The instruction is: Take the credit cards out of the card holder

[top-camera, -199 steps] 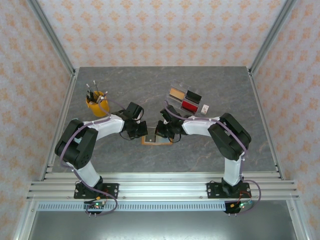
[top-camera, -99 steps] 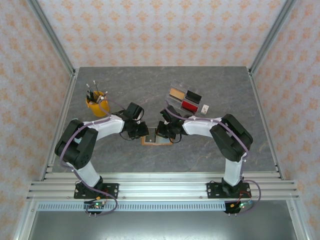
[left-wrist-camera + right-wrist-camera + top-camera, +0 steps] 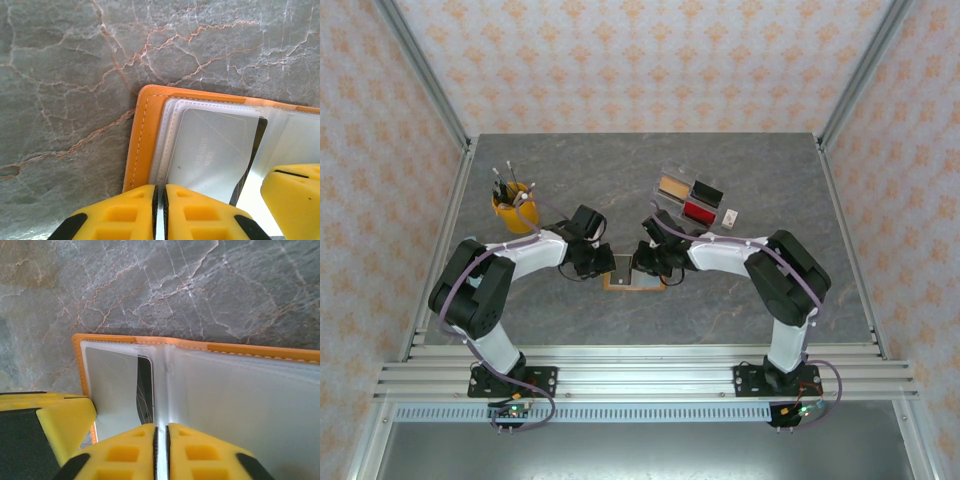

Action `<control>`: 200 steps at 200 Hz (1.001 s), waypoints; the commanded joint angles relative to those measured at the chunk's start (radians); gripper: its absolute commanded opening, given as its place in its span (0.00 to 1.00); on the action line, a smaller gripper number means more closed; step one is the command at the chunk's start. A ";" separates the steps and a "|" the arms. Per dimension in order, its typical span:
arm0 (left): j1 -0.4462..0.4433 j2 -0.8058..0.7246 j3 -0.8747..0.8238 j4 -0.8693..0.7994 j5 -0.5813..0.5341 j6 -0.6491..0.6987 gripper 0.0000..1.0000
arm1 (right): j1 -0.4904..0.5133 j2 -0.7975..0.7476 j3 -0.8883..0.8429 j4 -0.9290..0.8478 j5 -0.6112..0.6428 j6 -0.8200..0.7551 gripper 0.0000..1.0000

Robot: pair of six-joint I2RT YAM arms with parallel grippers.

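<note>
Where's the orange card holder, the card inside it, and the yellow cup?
card holder [image 3: 141, 145]: left wrist view, orange stitched border.
card [image 3: 210, 150]: left wrist view, its middle, behind clear sleeve.
yellow cup [image 3: 508, 222]: top external view, its outer wall.

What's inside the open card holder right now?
The card holder holds clear plastic sleeves, one with a pale card showing through it. Its print is too faint to read, and anything stacked behind it is covered.

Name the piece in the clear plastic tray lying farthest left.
The tan rectangular piece; the black piece and red piece sit to its right.
</note>
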 commanded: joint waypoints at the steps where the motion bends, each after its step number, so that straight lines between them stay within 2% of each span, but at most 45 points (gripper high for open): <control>1: 0.009 0.011 -0.026 -0.018 0.003 0.019 0.14 | -0.007 0.026 0.031 0.008 -0.002 0.007 0.19; 30: 0.009 0.012 -0.027 -0.026 -0.005 0.021 0.14 | -0.008 0.048 0.037 -0.009 0.019 0.011 0.25; 144: 0.009 0.033 -0.026 -0.021 0.004 0.030 0.12 | -0.007 0.083 0.058 0.072 -0.068 -0.025 0.18; 200: 0.010 0.032 -0.025 -0.024 0.002 0.032 0.12 | -0.008 0.056 0.048 0.083 -0.063 -0.073 0.18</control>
